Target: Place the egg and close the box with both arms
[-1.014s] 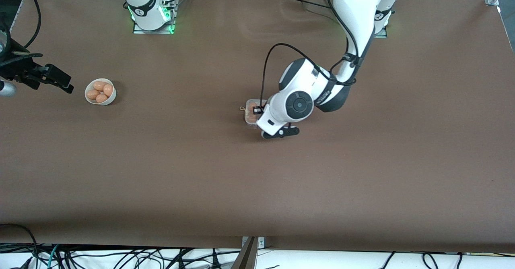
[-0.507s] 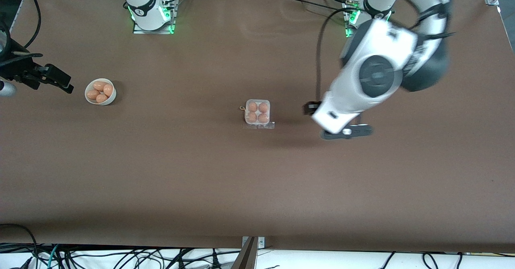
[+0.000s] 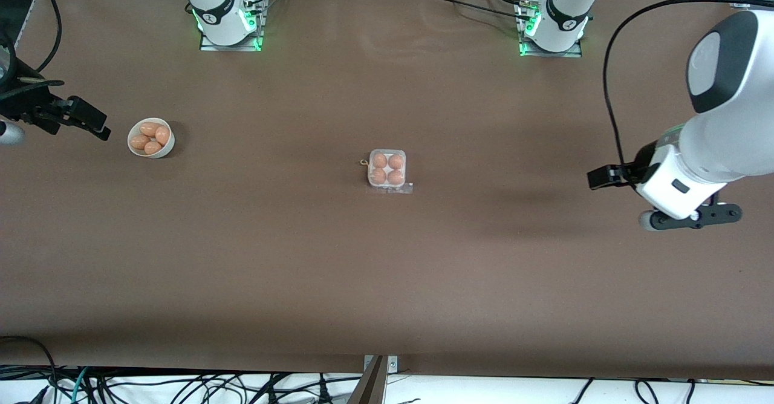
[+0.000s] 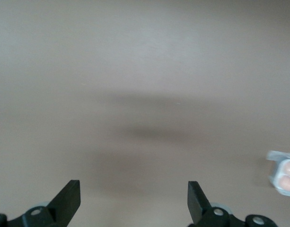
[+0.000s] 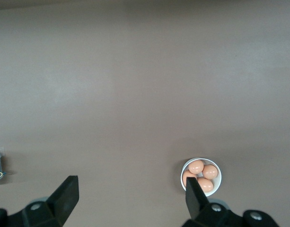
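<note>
The box (image 3: 387,171) sits mid-table, a small whitish carton with brown eggs (image 3: 379,161) in all its cells and a clear plastic edge along its nearer side. I cannot tell which is the task's egg. The box's corner also shows in the left wrist view (image 4: 283,172). My left gripper (image 3: 692,218) hangs open and empty over bare table toward the left arm's end, well apart from the box; its fingers (image 4: 69,198) stand wide. My right gripper (image 3: 84,121) waits open and empty over the right arm's end, beside the bowl, its fingertips (image 5: 68,191) far apart.
A round white bowl (image 3: 151,138) with several brown eggs stands toward the right arm's end and shows in the right wrist view (image 5: 201,175). Both arm bases (image 3: 227,20) are bolted along the robots' edge. Cables hang below the table's nearer edge.
The left arm has swung up and away from the box toward its own end of the table, its gripper opening and the box coming into full view. The right arm has not moved.
</note>
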Available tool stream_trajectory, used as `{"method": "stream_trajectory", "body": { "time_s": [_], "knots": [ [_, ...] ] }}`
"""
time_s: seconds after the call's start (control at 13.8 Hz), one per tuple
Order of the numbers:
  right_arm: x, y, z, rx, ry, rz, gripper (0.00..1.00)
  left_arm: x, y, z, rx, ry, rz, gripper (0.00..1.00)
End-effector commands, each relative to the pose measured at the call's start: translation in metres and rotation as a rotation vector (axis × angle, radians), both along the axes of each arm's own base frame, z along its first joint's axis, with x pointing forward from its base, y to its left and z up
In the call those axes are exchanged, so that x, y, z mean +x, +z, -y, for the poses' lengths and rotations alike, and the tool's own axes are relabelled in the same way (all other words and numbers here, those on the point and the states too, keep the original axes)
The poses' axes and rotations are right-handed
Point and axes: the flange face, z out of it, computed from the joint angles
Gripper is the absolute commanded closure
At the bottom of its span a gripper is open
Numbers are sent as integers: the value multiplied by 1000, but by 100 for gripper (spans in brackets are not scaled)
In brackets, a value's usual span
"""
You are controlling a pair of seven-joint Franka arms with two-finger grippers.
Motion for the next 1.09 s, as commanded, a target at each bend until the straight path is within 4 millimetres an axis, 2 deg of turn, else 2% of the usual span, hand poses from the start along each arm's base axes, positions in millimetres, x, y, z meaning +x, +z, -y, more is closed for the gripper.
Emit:
{"method": "stream_trajectory", "body": {
  "time_s": [0.0,0.14,0.22,0.29,0.36,0.58,0.72,0.8,1.01],
  "knots": [
    [0,6,1,15,-1,-4,0,-2,16,-45,11,-53,6,0],
    [0,6,0,15,1,-5,0,-1,19,-61,13,-43,12,0],
    [0,6,1,14,1,-5,0,-4,26,-74,16,-22,22,0],
    [0,6,1,15,-1,-5,0,-11,44,-81,15,-13,48,0],
    [0,6,1,15,-1,-5,0,-12,48,-93,13,2,60,0],
    [0,6,1,15,-1,-5,0,-11,42,-128,6,-45,61,0],
    [0,6,0,15,1,-5,0,-17,46,-132,-3,-68,62,0],
    [0,6,1,15,-1,-5,0,-20,40,-134,-9,-66,50,0],
    [0,6,0,15,1,-5,0,-29,39,-144,-10,-57,108,0]
  ]
}}
